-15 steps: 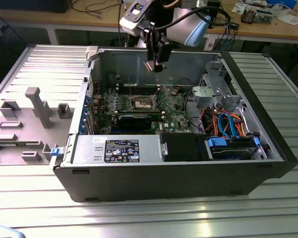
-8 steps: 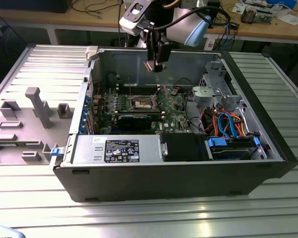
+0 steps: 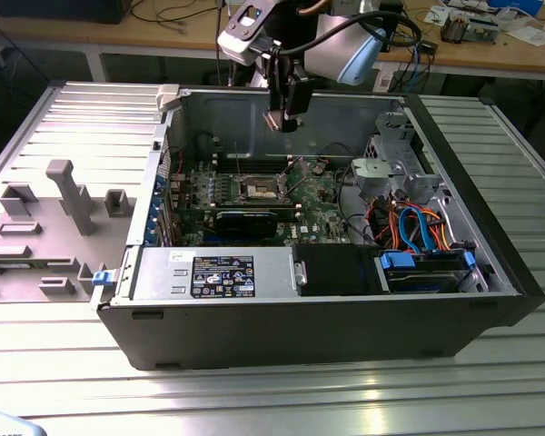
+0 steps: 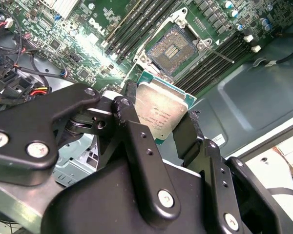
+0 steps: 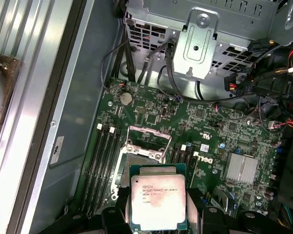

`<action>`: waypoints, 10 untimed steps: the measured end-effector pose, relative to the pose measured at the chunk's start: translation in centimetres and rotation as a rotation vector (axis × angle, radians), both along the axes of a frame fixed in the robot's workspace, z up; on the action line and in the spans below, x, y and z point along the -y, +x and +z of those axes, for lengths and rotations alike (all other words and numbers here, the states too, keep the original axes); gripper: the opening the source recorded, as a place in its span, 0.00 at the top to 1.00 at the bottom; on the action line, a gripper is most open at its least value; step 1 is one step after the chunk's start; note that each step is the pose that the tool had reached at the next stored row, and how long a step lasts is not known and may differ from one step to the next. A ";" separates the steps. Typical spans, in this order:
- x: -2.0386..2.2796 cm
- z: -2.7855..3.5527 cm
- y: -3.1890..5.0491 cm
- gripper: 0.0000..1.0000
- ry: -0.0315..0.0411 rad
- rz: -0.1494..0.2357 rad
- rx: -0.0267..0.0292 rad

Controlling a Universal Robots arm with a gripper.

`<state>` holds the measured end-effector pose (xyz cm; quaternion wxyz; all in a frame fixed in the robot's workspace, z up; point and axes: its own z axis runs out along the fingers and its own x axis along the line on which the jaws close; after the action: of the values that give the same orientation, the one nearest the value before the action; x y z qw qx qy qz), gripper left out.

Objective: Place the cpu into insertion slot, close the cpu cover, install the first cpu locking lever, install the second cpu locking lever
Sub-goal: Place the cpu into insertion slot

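Gripper (image 3: 281, 122) clamped on cpu (image 4: 162, 109): flat square, dull silver-grey top w/ small print, green rim. Held clear above insertion slot (image 4: 173, 48), mid-board; slot's dark centre uncovered.

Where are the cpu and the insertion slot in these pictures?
cpu (image 5: 158, 201): first wrist view, middle of its silver metal top.
insertion slot (image 4: 172, 49): second wrist view, middle of the square socket.

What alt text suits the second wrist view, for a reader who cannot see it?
The black gripper clamps the cpu, silver top facing the camera, over a green circuit board. Beyond it lies the insertion slot, uncovered, between rows of long memory slots.
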<state>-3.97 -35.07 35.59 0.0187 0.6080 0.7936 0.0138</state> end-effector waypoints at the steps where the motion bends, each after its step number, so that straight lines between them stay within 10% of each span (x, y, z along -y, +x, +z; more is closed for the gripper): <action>1: 0.00 0.00 0.00 0.45 0.0000 -0.002 0.0000; 10: 0.00 0.00 0.00 0.45 0.0000 -0.032 -0.0001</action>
<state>-3.97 -35.07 35.59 0.0189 0.6207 0.7837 0.0135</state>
